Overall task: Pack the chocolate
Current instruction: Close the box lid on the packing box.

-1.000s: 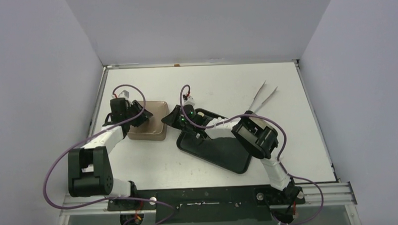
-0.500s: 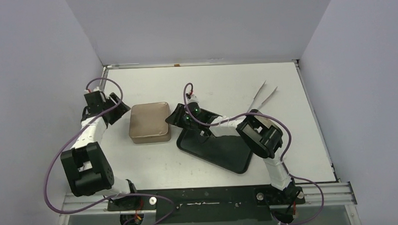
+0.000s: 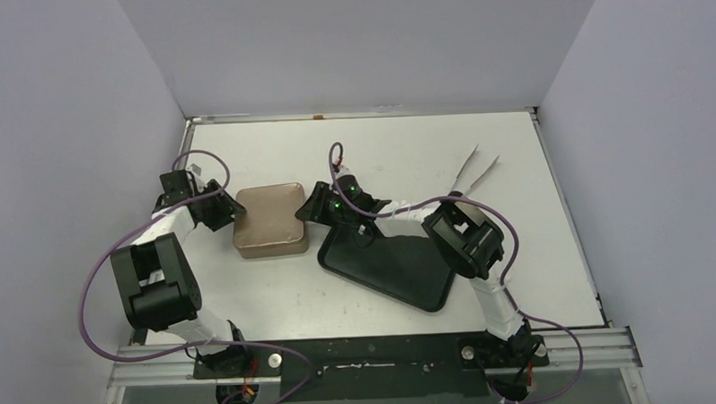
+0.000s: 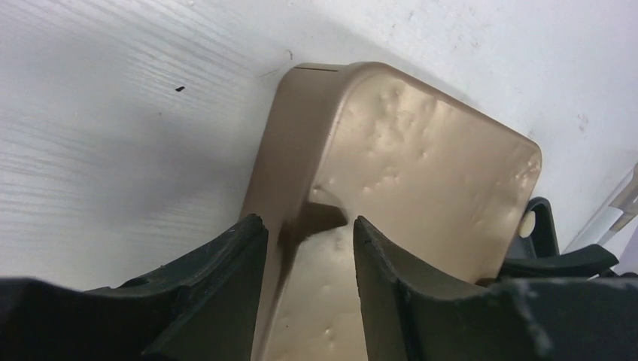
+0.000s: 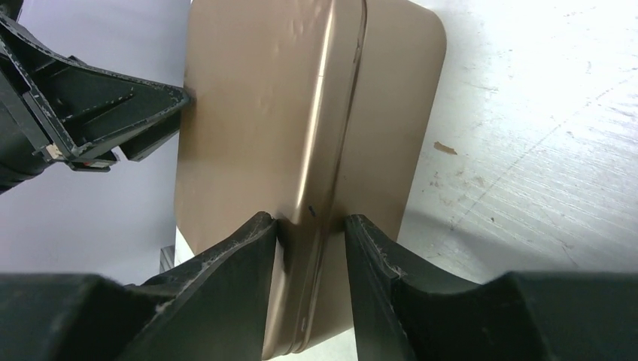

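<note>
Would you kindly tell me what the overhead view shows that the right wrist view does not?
Only the overhead view shows the black tray, the tweezers lying far right on the table, and both whole arms. Only the right wrist view shows the rounded edge of the tin up close, with the fingers of the right gripper on either side of it, and a small brown speck on the table. Both show the closed gold-brown tin, the left gripper at its opposite edge, and the white table.
</note>
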